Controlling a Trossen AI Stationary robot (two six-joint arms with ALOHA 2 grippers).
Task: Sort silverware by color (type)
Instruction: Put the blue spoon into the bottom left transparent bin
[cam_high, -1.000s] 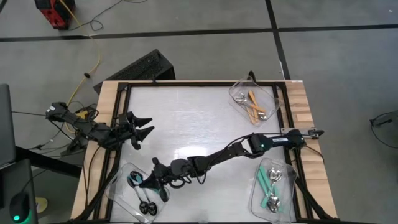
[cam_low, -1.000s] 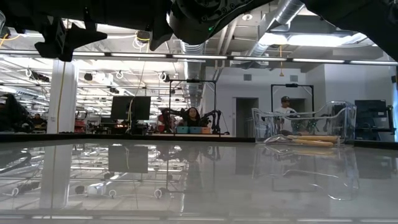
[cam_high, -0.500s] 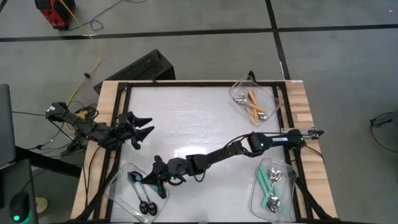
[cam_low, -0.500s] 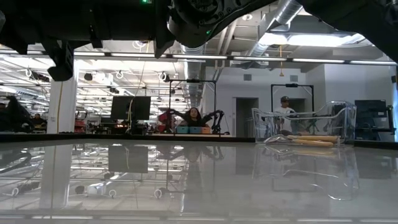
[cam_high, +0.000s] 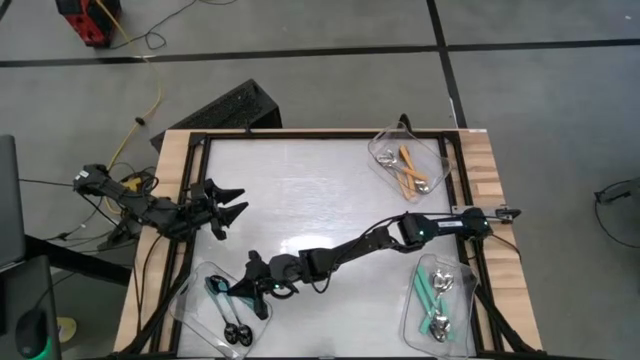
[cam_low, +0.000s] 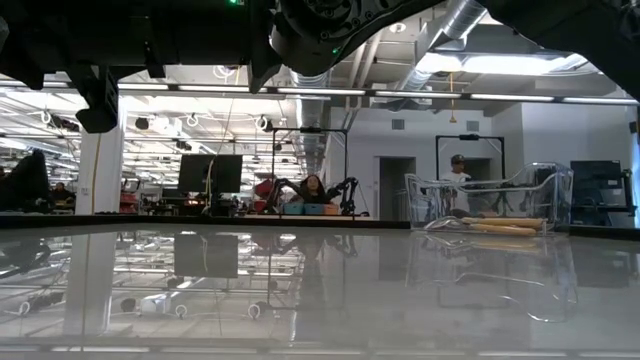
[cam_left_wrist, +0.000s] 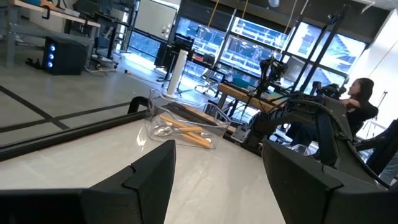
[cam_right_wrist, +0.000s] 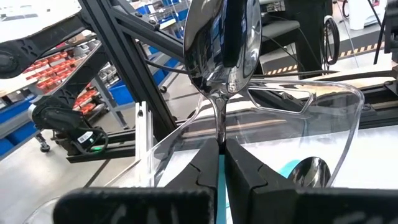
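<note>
My right gripper (cam_high: 243, 289) reaches across to the clear near-left tray (cam_high: 200, 318) and is shut on a blue-handled spoon (cam_high: 216, 287) with a dark shiny bowl (cam_right_wrist: 222, 37). In that tray lie two black-bowled spoons (cam_high: 237, 335); the right wrist view shows another spoon bowl (cam_right_wrist: 311, 171) lying inside. Orange-handled spoons (cam_high: 408, 170) lie in the far-right tray, teal-green-handled spoons (cam_high: 432, 292) in the near-right tray. My left gripper (cam_high: 243, 201) waits open at the table's left edge, its fingers (cam_left_wrist: 149, 171) apart with nothing between them. My right gripper pinches the spoon at its thin neck (cam_right_wrist: 219, 121), just behind the bowl, between the two fingertips (cam_right_wrist: 205, 165). The fingers come from the table's right and lie along the spoon. The bowl sticks out past the fingertips over the near-left tray; the blue handle (cam_right_wrist: 218, 180) runs back between the fingers.
The far-right tray (cam_high: 385, 150) and the near-right tray (cam_high: 410, 315) stand at the table's right side. A black frame (cam_high: 195, 145) runs round the white tabletop. People and other equipment show in the room beyond the far edge.
My right gripper has tipped and rolled a little with the spoon over the near-left tray, staying shut, then held still. The spoon has stayed in its fingers.
</note>
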